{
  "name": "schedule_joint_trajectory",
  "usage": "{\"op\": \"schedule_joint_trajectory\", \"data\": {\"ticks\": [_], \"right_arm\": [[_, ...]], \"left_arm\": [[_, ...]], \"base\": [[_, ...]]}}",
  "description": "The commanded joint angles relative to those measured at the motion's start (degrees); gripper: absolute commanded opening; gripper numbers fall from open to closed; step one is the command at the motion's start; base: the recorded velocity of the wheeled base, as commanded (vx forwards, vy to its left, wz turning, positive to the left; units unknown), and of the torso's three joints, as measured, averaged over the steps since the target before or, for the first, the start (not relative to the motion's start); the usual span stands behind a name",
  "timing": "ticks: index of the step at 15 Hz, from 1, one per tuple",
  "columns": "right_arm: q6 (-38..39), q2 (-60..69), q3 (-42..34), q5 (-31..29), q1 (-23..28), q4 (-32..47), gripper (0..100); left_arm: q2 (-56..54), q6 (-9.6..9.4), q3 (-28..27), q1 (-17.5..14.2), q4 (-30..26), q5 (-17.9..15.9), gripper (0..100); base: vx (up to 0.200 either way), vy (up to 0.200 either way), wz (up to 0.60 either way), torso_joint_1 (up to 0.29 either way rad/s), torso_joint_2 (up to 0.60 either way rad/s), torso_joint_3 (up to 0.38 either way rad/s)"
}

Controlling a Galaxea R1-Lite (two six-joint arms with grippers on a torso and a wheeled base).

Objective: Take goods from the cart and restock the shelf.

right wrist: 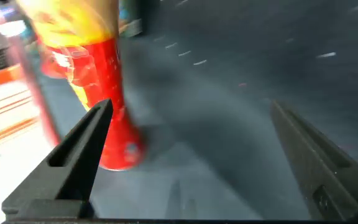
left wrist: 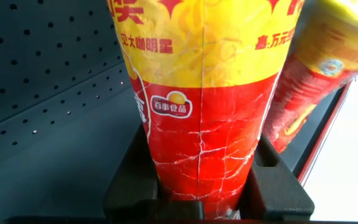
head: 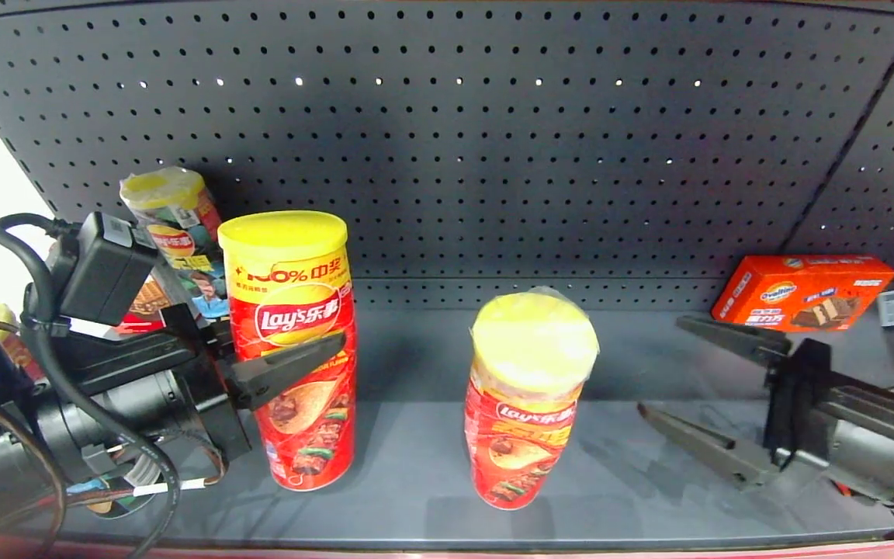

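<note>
A tall red chips can with a yellow lid (head: 292,341) stands upright at the left of the dark shelf (head: 649,497). My left gripper (head: 261,373) is shut on its middle. In the left wrist view the can (left wrist: 204,112) sits tight between the two black fingers (left wrist: 135,183). A second chips can (head: 528,396) stands alone at the shelf's middle, a little right of the held one. My right gripper (head: 660,365) hangs open to the right of that can, apart from it, with nothing between its fingers. The right wrist view has the open gripper (right wrist: 190,109) with that can (right wrist: 98,81) beyond one finger.
A third chips can (head: 171,217) stands behind the held one at the back left, and the second can appears beside the held one in the left wrist view. An orange box (head: 800,291) lies at the back right. A perforated back panel (head: 493,140) closes the shelf behind.
</note>
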State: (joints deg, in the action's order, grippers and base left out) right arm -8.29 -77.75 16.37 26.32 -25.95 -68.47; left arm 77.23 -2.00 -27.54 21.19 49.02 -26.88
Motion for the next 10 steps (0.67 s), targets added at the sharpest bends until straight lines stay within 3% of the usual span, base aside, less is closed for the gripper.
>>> {"op": "schedule_joint_trajectory", "data": {"ticks": [1, 3, 5, 6, 8, 10], "right_arm": [[0.9, 15.6, -4.5, 0.0, 9.8, 2.6, 100], [2.7, 25.0, -5.9, -0.7, 17.4, 10.4, 100], [5.5, 37.4, -7.9, -4.0, 26.8, 22.9, 100], [6.4, 40.8, -8.4, -4.5, 28.6, 26.4, 100], [9.1, 56.3, -8.7, -5.0, 33.5, 44.6, 100], [9.2, 65.4, -8.2, -5.3, 35.5, 56.3, 100]], "left_arm": [[-0.1, -0.02, -0.1, 0.0, 0.0, 0.0, 0], [-0.1, -0.11, -0.1, 0.0, 0.0, 0.0, 0], [-0.1, -0.11, 0.2, 0.0, 0.0, 0.0, 0], [-0.2, -0.11, 0.4, 0.0, 0.0, 0.0, 0], [-0.1, -0.2, 0.3, 0.1, 0.0, 0.0, 0], [-0.2, -0.29, 0.3, 0.3, 0.1, 0.0, 0]], "base": [[0.0, 0.0, 0.0, 0.0, 0.0, 0.0], [0.0, 0.0, 0.0, 0.0, 0.0, 0.0], [0.0, 0.0, 0.0, 0.0, 0.0, 0.0], [0.0, 0.0, 0.0, 0.0, 0.0, 0.0], [0.0, 0.0, 0.0, 0.0, 0.0, 0.0], [0.0, 0.0, 0.0, 0.0, 0.0, 0.0]]}}
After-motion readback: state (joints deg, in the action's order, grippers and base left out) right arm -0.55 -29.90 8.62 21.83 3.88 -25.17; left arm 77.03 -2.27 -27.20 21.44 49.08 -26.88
